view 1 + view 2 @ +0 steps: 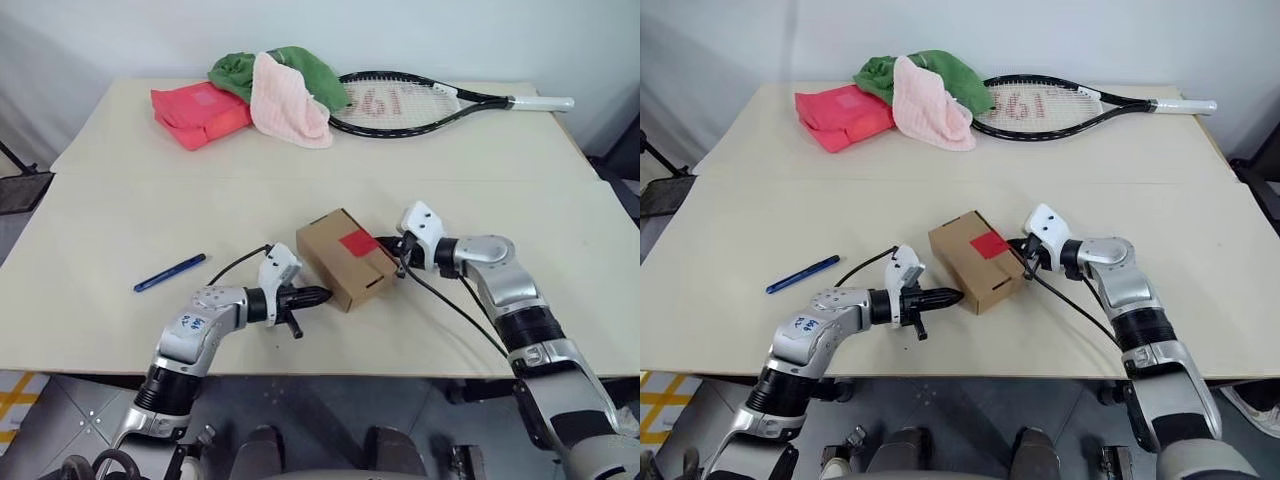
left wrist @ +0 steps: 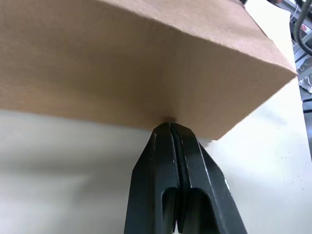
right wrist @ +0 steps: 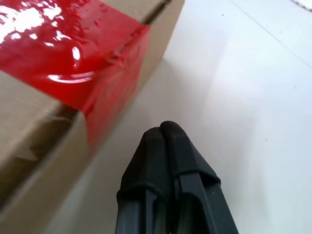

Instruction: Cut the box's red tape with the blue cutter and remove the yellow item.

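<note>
Both grippers, left (image 1: 318,295) and right (image 1: 393,243), are pinched together empty, bracketing the taped box (image 1: 345,259) mid-table, apparently positioning it; next calls for fetching the blue cutter (image 1: 170,272) lying well to its left.

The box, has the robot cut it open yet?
Not yet. The red tape on the box looks whole and the flaps are closed, so nothing yellow can be seen. Right now both grippers are shut and empty: the left gripper presses its tips against one side of the box, and the right gripper sits by the taped end. The blue cutter lies untouched on the table. Fetching it, cutting and emptying remain.
</note>
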